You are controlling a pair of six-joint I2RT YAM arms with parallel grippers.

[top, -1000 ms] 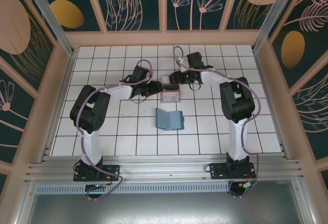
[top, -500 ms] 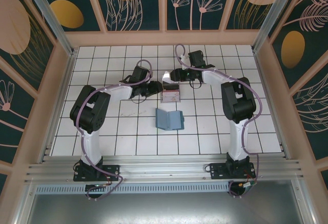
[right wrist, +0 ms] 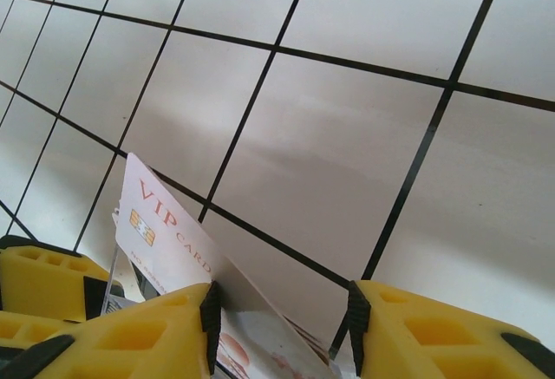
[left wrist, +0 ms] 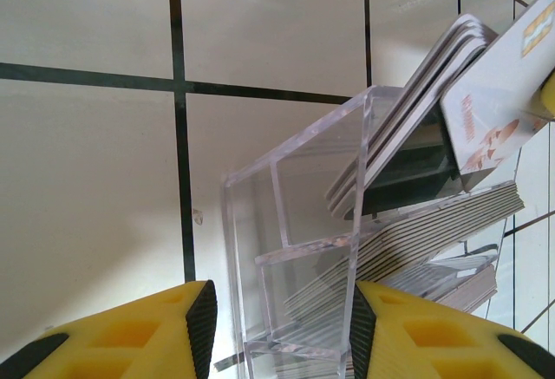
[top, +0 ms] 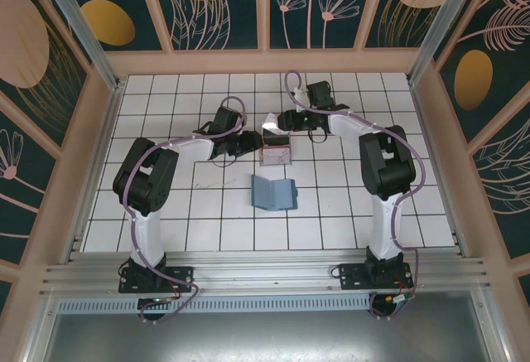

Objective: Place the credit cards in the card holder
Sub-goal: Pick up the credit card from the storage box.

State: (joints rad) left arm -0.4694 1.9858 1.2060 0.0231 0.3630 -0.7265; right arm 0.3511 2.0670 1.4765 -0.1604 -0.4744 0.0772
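Several cards [left wrist: 416, 240]: thin rectangular plastic credit cards, pale with grey edges. They are packed in leaning stacks inside a small clear plastic box [left wrist: 295, 223], at the lower right of the left wrist view.
Tilted card [right wrist: 173, 240]: pale pinkish-white plastic, with "VIP CARD" in red lettering beside a small gold chip mark. It slants up out of the stacks. In the overhead view it is a pale sliver [top: 271, 120] just above the box, upper centre of the frame.
Right pincer [right wrist: 279, 310]: closing on the tilted card, with a yellow finger on either side of it at the bottom of the right wrist view.
Card holder [top: 273, 194]: flat teal-blue folding wallet, lying partly opened on the white tiled tabletop [top: 166, 213]. It sits at the centre of the overhead frame, just below the box and apart from it, away from both pincers.
Left pincer [left wrist: 282, 305]: grasping the clear box, with its yellow fingers pressed to opposite walls at the bottom of the left wrist view.
Clear box: transparent walls with an inner divider. It stands on the tabletop between the two pincers.
In the way: the box walls and neighbouring stacks hem in the tilted card's lower end. The left pincer's yellow fingers [right wrist: 35, 284] sit close beside it at the lower left of the right wrist view.
Surroundings: dark grout lines, and a wooden frame with teal leaf-patterned panels.
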